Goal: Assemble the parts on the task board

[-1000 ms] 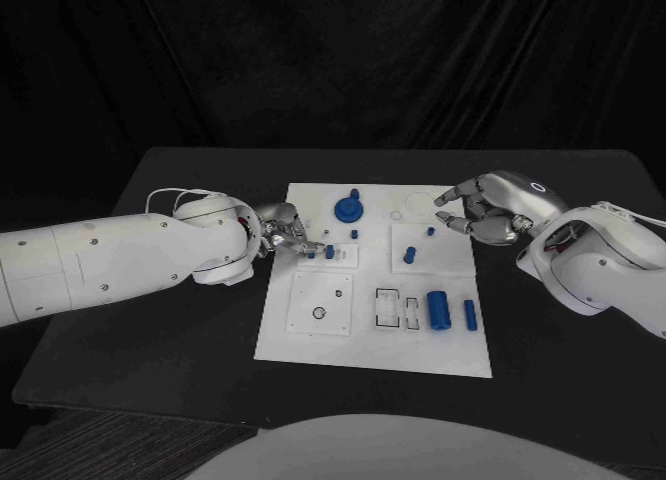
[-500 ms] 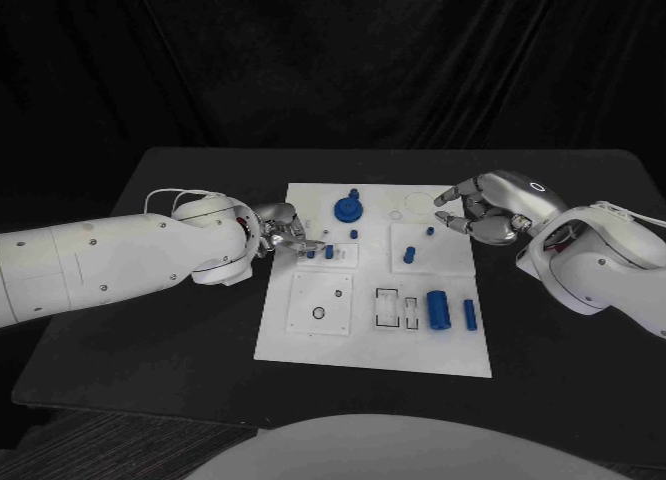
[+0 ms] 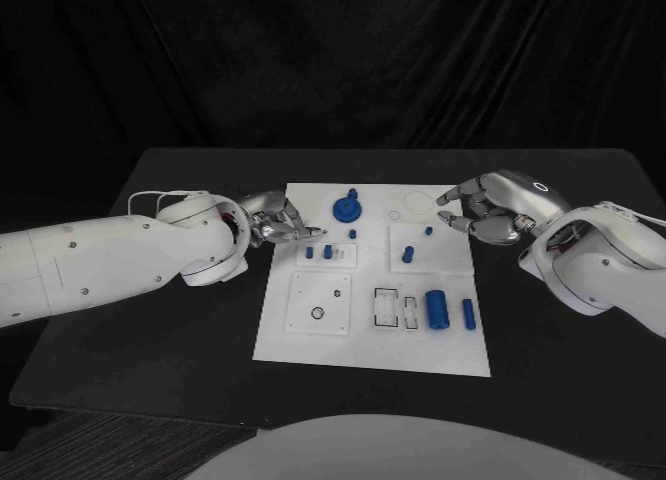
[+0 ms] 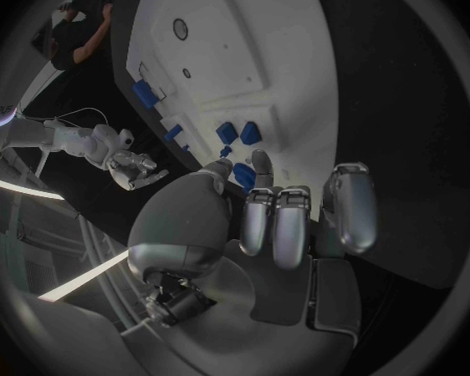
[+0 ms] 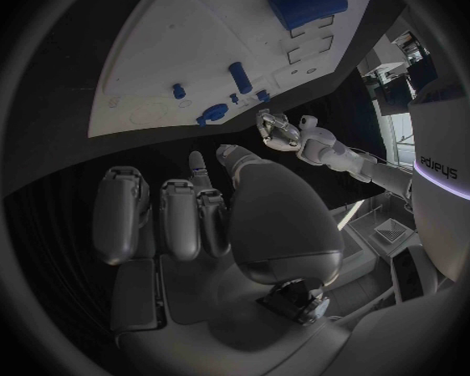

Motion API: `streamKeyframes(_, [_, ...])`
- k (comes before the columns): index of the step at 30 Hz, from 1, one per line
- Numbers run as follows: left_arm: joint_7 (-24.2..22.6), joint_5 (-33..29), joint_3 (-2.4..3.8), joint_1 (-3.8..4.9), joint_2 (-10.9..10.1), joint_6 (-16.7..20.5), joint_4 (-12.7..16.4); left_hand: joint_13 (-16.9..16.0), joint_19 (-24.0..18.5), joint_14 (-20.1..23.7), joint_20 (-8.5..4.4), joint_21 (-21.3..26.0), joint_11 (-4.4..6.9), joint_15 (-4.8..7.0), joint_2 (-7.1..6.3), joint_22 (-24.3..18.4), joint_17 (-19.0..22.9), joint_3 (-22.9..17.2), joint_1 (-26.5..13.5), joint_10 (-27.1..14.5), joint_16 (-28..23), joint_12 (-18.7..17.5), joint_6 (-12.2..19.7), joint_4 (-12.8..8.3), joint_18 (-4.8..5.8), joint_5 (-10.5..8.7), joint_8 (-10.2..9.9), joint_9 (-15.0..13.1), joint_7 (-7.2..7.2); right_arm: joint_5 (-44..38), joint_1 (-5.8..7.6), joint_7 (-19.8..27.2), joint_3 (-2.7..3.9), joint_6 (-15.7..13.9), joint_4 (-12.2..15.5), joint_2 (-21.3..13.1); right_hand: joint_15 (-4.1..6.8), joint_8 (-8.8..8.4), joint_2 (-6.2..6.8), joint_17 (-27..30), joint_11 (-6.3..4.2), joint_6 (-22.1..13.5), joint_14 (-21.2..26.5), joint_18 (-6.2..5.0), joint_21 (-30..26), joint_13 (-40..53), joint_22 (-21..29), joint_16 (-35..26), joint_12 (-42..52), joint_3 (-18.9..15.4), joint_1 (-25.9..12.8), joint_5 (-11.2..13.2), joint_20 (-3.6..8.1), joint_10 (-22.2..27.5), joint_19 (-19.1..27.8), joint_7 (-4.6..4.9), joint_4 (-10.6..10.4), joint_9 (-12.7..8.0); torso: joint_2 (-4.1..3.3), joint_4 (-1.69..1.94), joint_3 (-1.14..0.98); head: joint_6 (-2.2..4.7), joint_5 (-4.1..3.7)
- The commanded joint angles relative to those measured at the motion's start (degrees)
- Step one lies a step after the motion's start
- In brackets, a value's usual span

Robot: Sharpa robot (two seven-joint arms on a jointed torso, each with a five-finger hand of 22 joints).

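The white task board lies mid-table. Two small blue pegs stand side by side near its left edge; they also appear in the left wrist view. My left hand hovers just behind and left of them, fingers curled in, holding nothing. A round blue disc with a knob sits at the board's far end. A blue peg stands mid-board. My right hand hangs over the board's far right corner, fingers curled and empty.
A blue cylinder and a slimmer blue piece lie near the board's right edge, beside two rectangular slots. A square panel with a round hole is at the near left. Bare black table surrounds the board.
My left hand has drawn back slightly toward the far left, and the two small pegs still stand where they were. The right hand has stayed put.
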State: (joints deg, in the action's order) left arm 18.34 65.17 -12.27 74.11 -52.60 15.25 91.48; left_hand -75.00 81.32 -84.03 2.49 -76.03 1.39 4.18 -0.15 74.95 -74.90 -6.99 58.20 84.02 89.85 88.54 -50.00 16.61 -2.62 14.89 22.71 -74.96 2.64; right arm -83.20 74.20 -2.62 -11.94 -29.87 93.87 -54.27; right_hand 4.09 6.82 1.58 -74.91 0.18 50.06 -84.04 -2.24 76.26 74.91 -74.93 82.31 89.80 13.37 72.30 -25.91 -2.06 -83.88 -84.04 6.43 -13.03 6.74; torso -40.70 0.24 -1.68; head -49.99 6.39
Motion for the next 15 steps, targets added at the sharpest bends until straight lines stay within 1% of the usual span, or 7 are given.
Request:
streamKeyframes(1, [-8.36,-0.04,0.12,1.31,-0.45,10.82,0.66,-13.87,0.28,-5.97,0.41,-0.26,-0.94,-0.94,-0.53,10.6,-15.1,1.02,1.48,4.89,0.15,0.14,3.51,0.0,-0.69,-1.07,-0.66,-0.9,0.98,-0.36,0.05,-0.31,0.04,-2.12,0.57,-0.47,-0.55,-0.2,-0.02,-1.9,0.3,0.27,-3.54,-0.94,-0.2,14.54,-10.84,-0.02,0.0,0.28,0.57,-0.26,-0.52,-5.82,-1.76,-0.03,0.02,-0.05,-0.03,0.03,-0.01,-0.01,-0.11])
streamKeyframes(7, [-17.75,-0.04,0.13,4.16,-0.73,13.4,0.28,-10.54,-3.47,-5.1,2.56,3.65,-3.78,-3.63,-0.65,9.37,-14.11,3.67,5.14,0.58,-0.46,-4.03,16.32,0.01,-1.31,-4.93,-4.59,2.95,4.72,-0.36,1.18,-0.18,0.05,-2.5,1.28,-1.35,-0.55,-0.18,0.11,-1.82,0.3,0.36,-3.53,-0.94,-0.21,14.07,-10.84,-0.06,-0.18,0.24,0.41,-0.26,-0.54,-5.58,-1.76,-0.02,-0.05,-0.05,0.0,-0.05,0.01,-0.01,-0.4])
streamKeyframes(8, [-19.2,0.04,0.13,4.42,-0.46,12.91,-0.16,-9.08,-6.99,-2.42,3.03,7.06,-4.6,-4.57,-0.72,8.32,-11.59,4.35,6.66,-2.38,-2.05,-6.1,24.04,-0.03,-1.94,-7.15,-7.07,4.43,5.61,-0.36,1.45,-0.21,0.05,-2.51,1.38,-1.44,-0.56,-0.18,0.17,-1.7,0.3,0.41,-3.51,-0.94,-0.23,13.54,-10.84,-0.13,-0.38,0.2,0.24,-0.23,-0.54,-5.3,-1.76,-0.02,-0.16,-0.05,-0.01,-0.09,0.01,-0.01,-0.44])
streamKeyframes(11, [-23.51,2.07,0.13,5.01,1.15,10.61,-2.38,-5.25,-13.71,6.96,3.87,11.37,-5.84,-6.03,-0.9,6.85,-5.16,5.56,10.26,-12.44,-6.11,-11.97,32.34,-0.05,-2.58,-9.98,-9.12,8.86,6.18,-0.36,2.52,-0.07,0.05,-2.87,1.75,-1.65,-0.57,-0.16,0.22,-1.56,0.29,0.59,-3.48,-0.96,-0.3,13.4,-10.81,-0.2,-0.44,0.14,-0.28,-0.09,-0.57,-5.23,-1.74,-0.05,-0.57,-0.05,-0.09,-0.15,0.02,-0.01,-0.8])
streamKeyframes(13, [-25.6,4.53,0.13,5.2,2.27,8.98,-3.87,-0.12,-16.83,17.05,4.3,12.72,-6.47,-6.67,-0.75,6.23,1.75,5.47,12.95,-23.77,-10.9,-19.67,32.03,-0.14,-2.8,-11.06,-7.79,11.21,6.63,-0.36,3.04,0.2,0.05,-3.22,2.02,-1.65,-0.55,-0.11,0.18,-1.51,0.26,0.8,-3.47,-0.95,-0.28,13.4,-10.82,-0.23,-0.45,0.11,-0.68,0.1,-0.57,-5.23,-1.75,-0.11,-0.91,-0.03,-0.14,-0.13,0.04,-0.01,-1.14])
streamKeyframes(14, [-26.83,6.21,0.13,5.27,3.07,7.72,-4.9,9.89,-18.57,22.22,4.62,13.02,-6.78,-7.08,-0.72,5.96,5.86,5.52,14.53,-41.86,-14.06,-34.82,31.73,-0.31,-2.89,-11.31,-7.0,13.85,6.1,-0.36,3.27,0.47,0.05,-3.51,2.17,-1.63,-0.55,-0.11,0.18,-1.51,0.26,0.8,-3.47,-0.95,-0.28,13.4,-10.82,-0.23,-0.45,0.11,-0.68,0.1,-0.57,-5.23,-1.75,-0.11,-0.91,-0.03,-0.14,-0.03,0.03,-0.01,-1.44])
streamKeyframes(15, [-28.47,8.43,0.12,5.32,4.34,6.36,-6.44,14.4,-19.49,24.66,5.19,13.27,-7.81,-7.89,-0.49,5.75,8.87,5.21,16.52,-45.58,-16.09,-41.44,31.5,-0.77,-2.88,-10.85,-6.75,16.74,5.29,-0.36,3.42,0.73,0.05,-3.76,2.26,-1.6,-0.51,0.01,0.13,-0.34,0.19,1.12,-3.26,-0.98,-0.35,13.5,-10.8,-0.91,-0.41,0.16,-0.82,0.13,-0.55,-5.29,-1.74,-0.2,-1.06,0.02,-0.16,-0.01,0.06,-0.01,-1.53])
